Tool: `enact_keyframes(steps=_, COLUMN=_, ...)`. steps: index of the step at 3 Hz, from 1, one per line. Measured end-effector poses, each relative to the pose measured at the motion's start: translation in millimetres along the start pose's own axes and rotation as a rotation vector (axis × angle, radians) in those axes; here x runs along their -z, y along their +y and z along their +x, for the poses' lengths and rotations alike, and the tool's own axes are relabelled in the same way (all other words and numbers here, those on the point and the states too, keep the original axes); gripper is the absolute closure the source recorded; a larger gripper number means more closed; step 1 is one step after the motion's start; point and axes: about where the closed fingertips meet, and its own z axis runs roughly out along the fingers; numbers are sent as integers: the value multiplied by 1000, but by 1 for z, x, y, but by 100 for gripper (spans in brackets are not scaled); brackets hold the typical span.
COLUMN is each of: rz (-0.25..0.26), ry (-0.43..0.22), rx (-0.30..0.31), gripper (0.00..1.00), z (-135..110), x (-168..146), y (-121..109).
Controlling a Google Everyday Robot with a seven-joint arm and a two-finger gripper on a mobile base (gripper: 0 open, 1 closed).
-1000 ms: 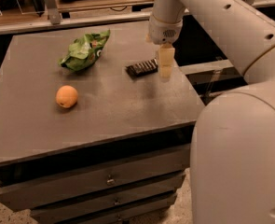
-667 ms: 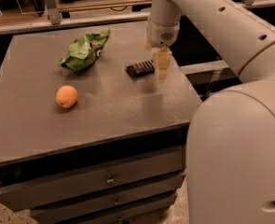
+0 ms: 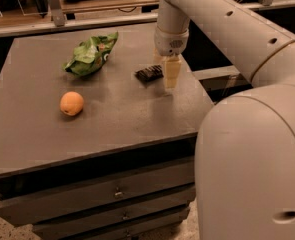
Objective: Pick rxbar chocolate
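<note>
The rxbar chocolate (image 3: 149, 74) lay flat on the table (image 3: 112, 124), just beside the gripper (image 3: 170, 73) on its camera-left side, level with its tip. This flat pose probably suited a top-down grasp. The gripper pointed straight down at the bar's near end. Its jaws were apart. The green snack bag (image 3: 90, 55) and the orange (image 3: 71, 103) lay farther left, well apart from it.

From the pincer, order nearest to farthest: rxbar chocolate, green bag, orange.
The pincer hangs over the table's right part.
1. rxbar chocolate, right beside it.
2. green bag, toward the table's back.
3. orange, farthest across, toward the front.
</note>
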Motion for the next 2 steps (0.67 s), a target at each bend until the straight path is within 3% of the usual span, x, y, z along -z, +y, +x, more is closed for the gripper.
enact_keyframes(steps=2, rz=6, ry=-11, rx=-2, gripper=24, z=-1, x=3, y=0)
